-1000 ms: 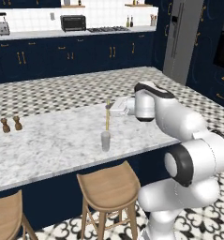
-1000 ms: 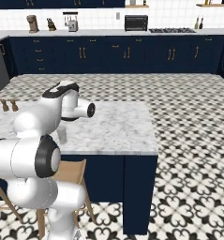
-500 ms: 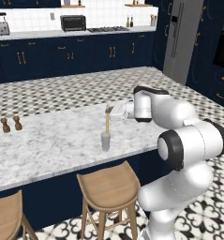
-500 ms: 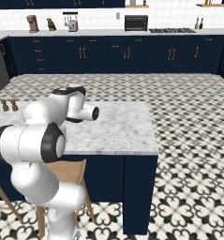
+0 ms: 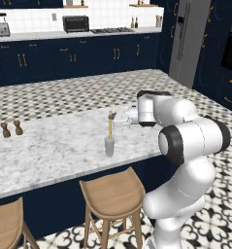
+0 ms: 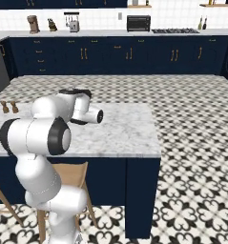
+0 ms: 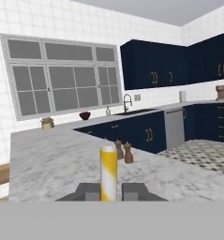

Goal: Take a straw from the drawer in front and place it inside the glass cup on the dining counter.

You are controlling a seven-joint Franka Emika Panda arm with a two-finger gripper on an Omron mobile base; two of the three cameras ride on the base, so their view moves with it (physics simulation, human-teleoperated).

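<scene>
**Straw over the glass, release still to come**

Two-finger gripper is closed on the thin pale-yellow straw, holding it upright near its top end. In hand view the straw stands between the two dark finger tips, pinched on both sides. Lower end of the straw reaches down to the small clear straight-sided glass cup, which stands on the long white-grey veined marble dining counter, near its front edge above a wooden stool. Can't tell from left base view whether the tip is already inside the rim or just at it; looks lined up w/ the cup.

Judgement: fetching and carrying are done, straw is at the cup. Left: lower it fully in if not yet seated, open the fingers, pull arm away w/o knocking the cup. Two small brown shakers stand well apart to the left, no obstacle.
</scene>
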